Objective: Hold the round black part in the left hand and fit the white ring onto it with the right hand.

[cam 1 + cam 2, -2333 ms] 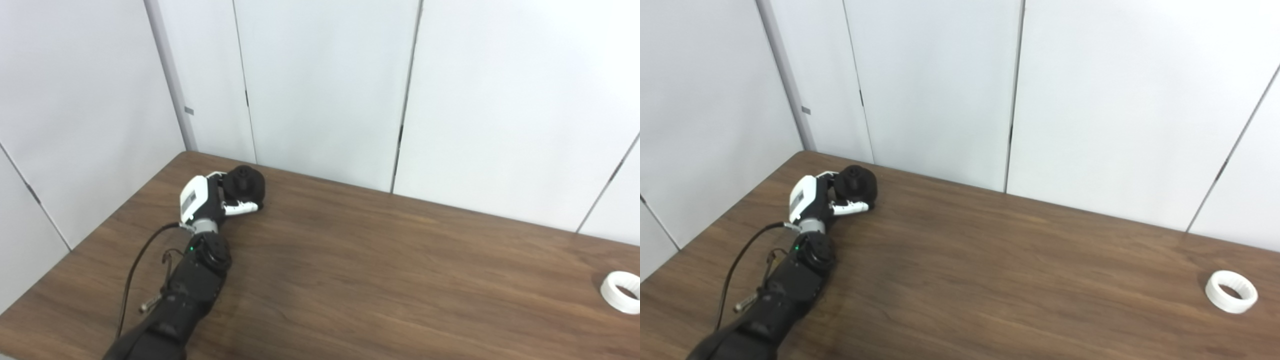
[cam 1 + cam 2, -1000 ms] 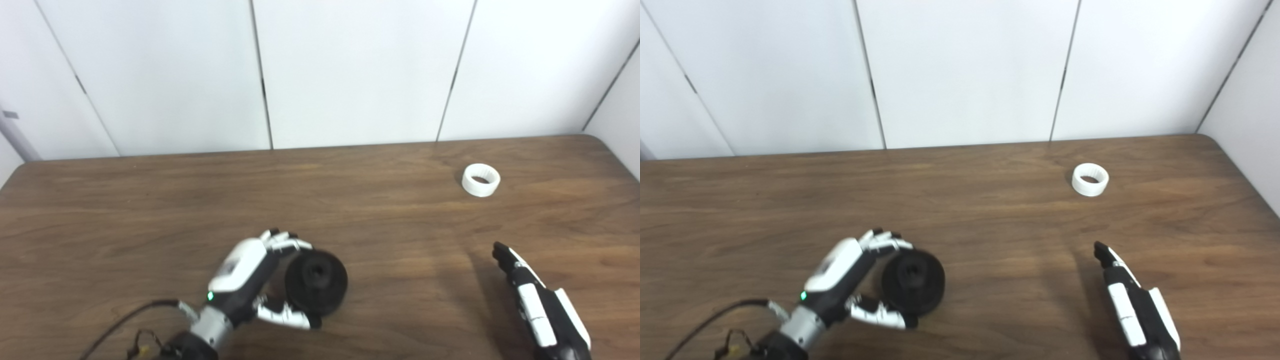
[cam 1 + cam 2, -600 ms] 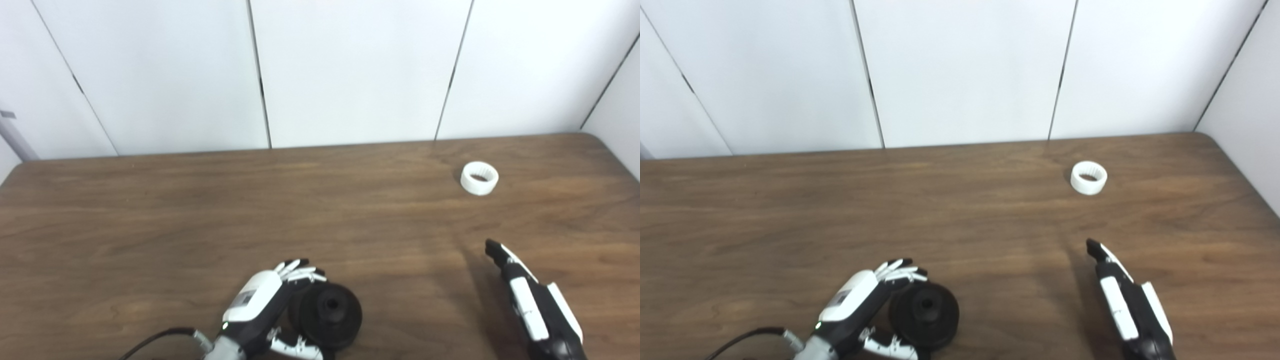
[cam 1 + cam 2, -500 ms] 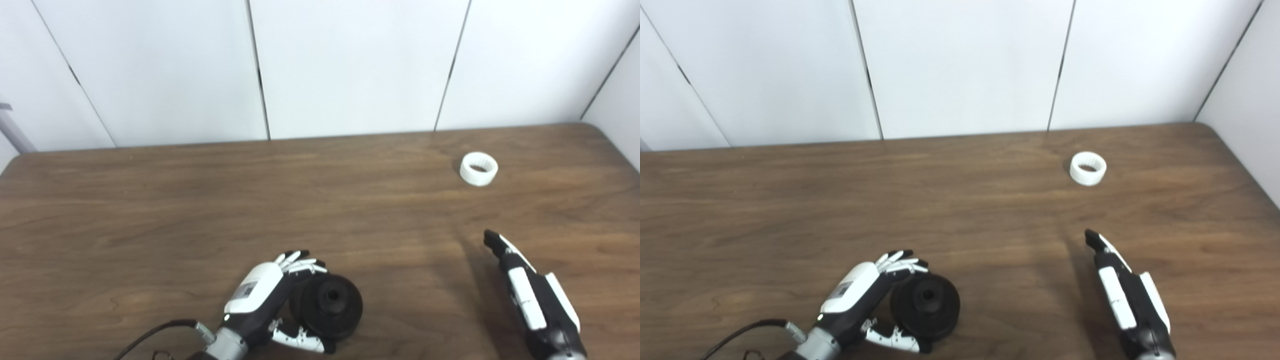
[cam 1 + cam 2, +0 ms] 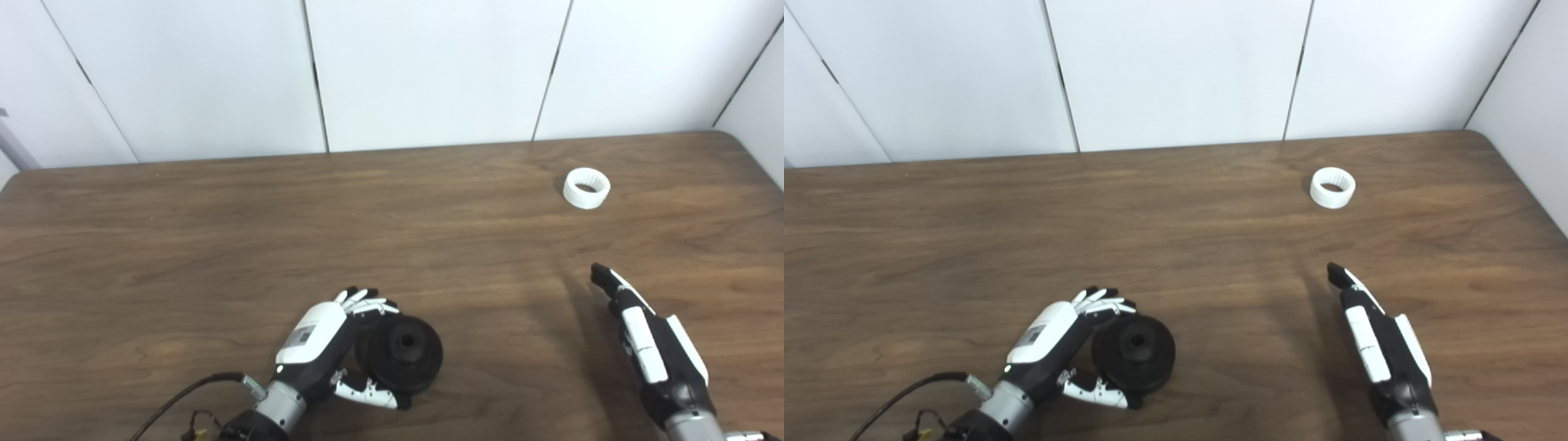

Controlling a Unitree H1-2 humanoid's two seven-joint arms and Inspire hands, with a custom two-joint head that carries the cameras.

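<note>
The left hand (image 5: pixel 318 343) sits low over the brown wooden worktop (image 5: pixel 245 233), near its front edge, and holds the black part (image 5: pixel 401 360): the fingers (image 5: pixel 361 301) curl over the part's far rim and the thumb (image 5: pixel 370 395) presses against its near rim, so the part is cupped between them. The part is a round disc with a raised hub and a small hole at its centre, tilted so that its face turns up and toward the right. Whether its lower edge touches the worktop cannot be told. A black cable (image 5: pixel 177 401) runs from the left wrist toward the front edge of the worktop. The white ring (image 5: pixel 587 188) lies flat on the worktop, well apart from the part, far to the right of it and farther back, near the worktop's rear right corner, with its opening facing up. The right hand (image 5: pixel 643 343) lies between the ring and the front edge, to the right of the part and clear of both; it is seen edge-on, its fingers stretched straight and close together, pointing back toward the ring, and it holds nothing. Its dark fingertip stops well short of the ring, and the hand casts a faint shadow on the wood to its left. Behind the worktop stands a wall (image 5: pixel 429 67) of plain white panels with dark seams.
</note>
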